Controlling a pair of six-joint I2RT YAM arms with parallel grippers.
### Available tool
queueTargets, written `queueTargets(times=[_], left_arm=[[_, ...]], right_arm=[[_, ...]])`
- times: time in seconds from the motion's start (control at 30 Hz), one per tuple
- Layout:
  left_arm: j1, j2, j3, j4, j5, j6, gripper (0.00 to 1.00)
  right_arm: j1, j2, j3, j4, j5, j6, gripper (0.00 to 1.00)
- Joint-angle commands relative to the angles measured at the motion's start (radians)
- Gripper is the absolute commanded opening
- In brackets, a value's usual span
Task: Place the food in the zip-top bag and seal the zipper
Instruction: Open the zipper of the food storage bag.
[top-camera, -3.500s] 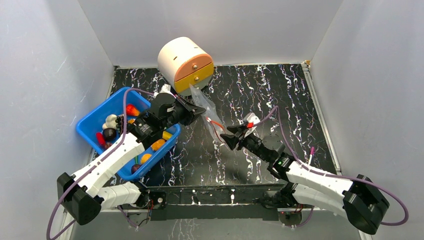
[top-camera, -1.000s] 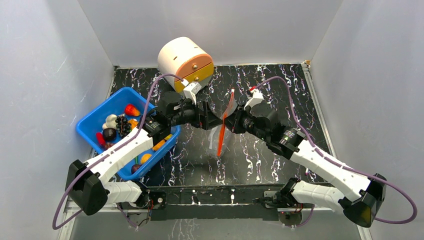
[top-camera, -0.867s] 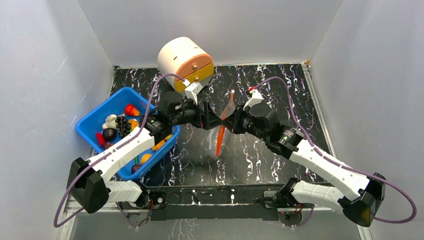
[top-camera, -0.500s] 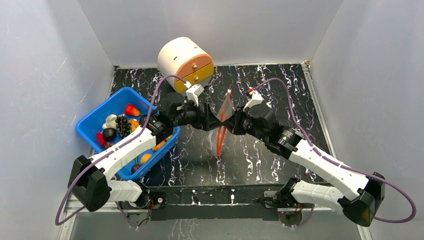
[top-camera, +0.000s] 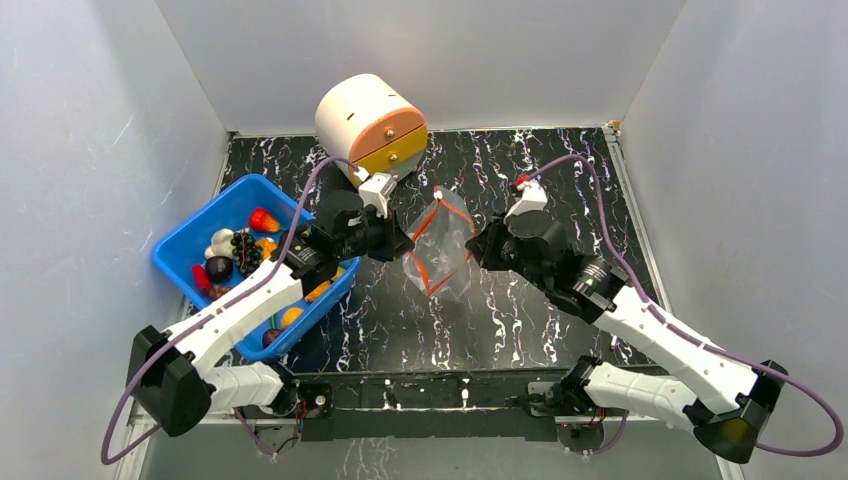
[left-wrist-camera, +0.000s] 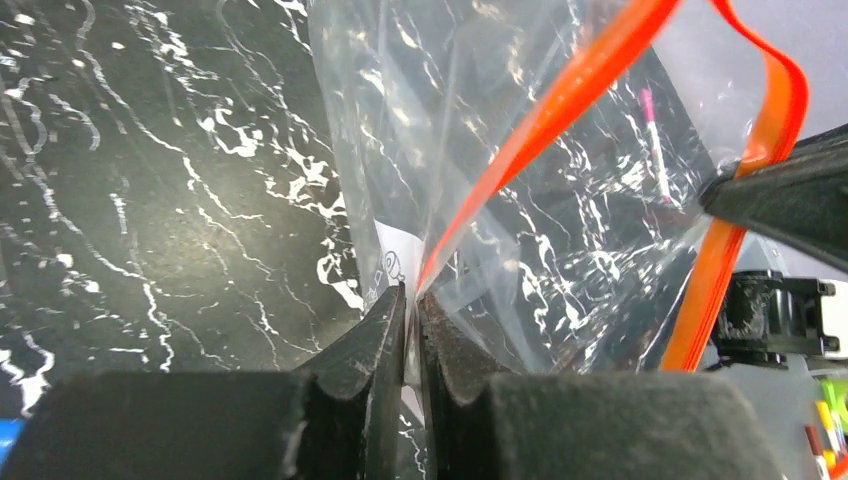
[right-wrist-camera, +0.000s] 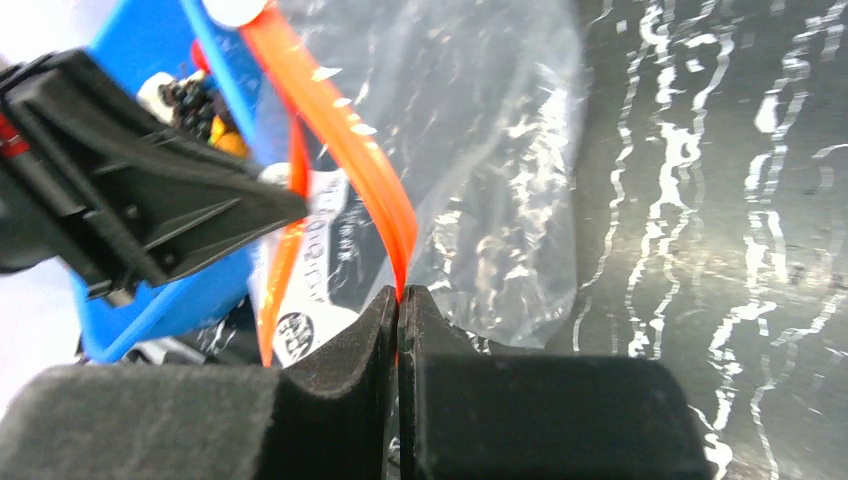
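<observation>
The clear zip-top bag (top-camera: 447, 240) hangs above the table between my two grippers, its mouth pulled open. The red-orange zipper (top-camera: 432, 262) forms an open loop. My left gripper (top-camera: 406, 247) is shut on the bag's left lip, seen in the left wrist view (left-wrist-camera: 410, 296) next to the zipper (left-wrist-camera: 560, 100). My right gripper (top-camera: 474, 248) is shut on the right lip at the zipper (right-wrist-camera: 352, 140), its jaws pressed together (right-wrist-camera: 398, 298). The food sits in the blue bin (top-camera: 188, 232): white garlic (top-camera: 222, 243), grapes (top-camera: 246, 250), a red piece (top-camera: 264, 219), orange fruits (top-camera: 291, 316). The bag looks empty.
A cream cylinder box (top-camera: 368, 125) with orange and yellow drawers stands at the back, just behind the bag. White walls close in the dark marbled table (top-camera: 560, 180). The blue bin (right-wrist-camera: 150, 45) lies under my left arm.
The grippers have moved apart, the left one to the left and the right one to the right. The zipper has spread from a near-straight line into an open loop.
</observation>
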Motion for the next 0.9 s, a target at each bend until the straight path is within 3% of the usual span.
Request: queueTargets(times=[0.0, 0.23, 0.33, 0.43, 0.5, 0.73, 0.87], left_arm=[[0.001, -0.074, 0.011, -0.053, -0.144, 0.002, 0.08], [0.003, -0.094, -0.001, -0.007, -0.091, -0.036, 0.1], [0.003, -0.082, 0.022, -0.028, -0.042, -0.061, 0.24], [0.002, -0.061, 0.072, -0.092, -0.009, -0.062, 0.51], [0.003, -0.056, 0.1, -0.129, -0.004, -0.066, 0.62], [0.004, -0.127, 0.117, -0.182, -0.06, -0.082, 0.77], [0.003, -0.165, 0.119, -0.233, -0.166, -0.054, 0.79]], right_arm=[[0.004, -0.045, 0.08, -0.084, 0.191, -0.008, 0.0], [0.004, -0.048, 0.062, -0.01, 0.067, -0.019, 0.0], [0.004, -0.05, 0.055, 0.032, 0.04, -0.013, 0.0], [0.004, -0.041, 0.074, 0.024, 0.042, -0.026, 0.0], [0.004, -0.041, 0.078, 0.018, 0.057, -0.029, 0.0], [0.004, -0.041, 0.08, -0.012, 0.057, -0.035, 0.0], [0.004, -0.041, 0.097, -0.056, 0.104, -0.039, 0.0]])
